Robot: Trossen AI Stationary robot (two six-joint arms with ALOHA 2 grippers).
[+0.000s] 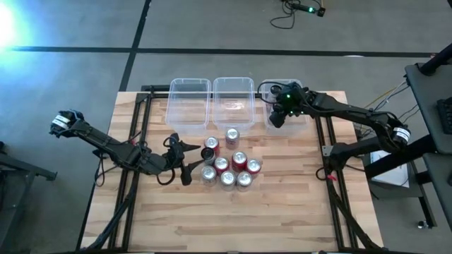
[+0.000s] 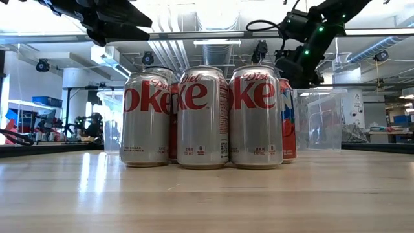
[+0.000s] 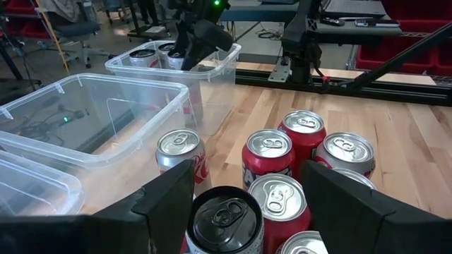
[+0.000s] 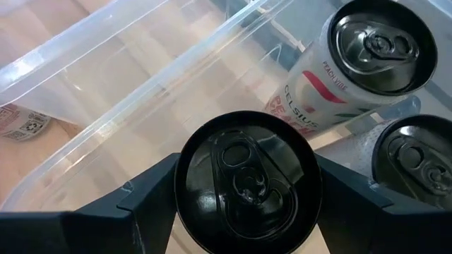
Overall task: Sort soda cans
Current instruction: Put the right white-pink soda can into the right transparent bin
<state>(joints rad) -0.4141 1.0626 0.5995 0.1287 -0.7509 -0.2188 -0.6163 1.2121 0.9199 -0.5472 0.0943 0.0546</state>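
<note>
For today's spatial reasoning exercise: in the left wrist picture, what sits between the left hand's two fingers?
A black-topped can stands between the fingers of the left hand, seen in the left wrist view. Red cans cluster just beyond it.

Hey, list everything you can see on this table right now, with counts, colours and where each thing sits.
Bins: three, clear plastic, row along the table's far edge.
Table cans: about nine, silver, red and one black, clustered mid-table.
Binned cans: at least two, both whitish with black tops, in the right-hand bin.
Held black can: one, black, above that bin.
Table: one, light wood.
Left gripper: open around the cluster's black can.
Right gripper: shut on the held black can.
</note>
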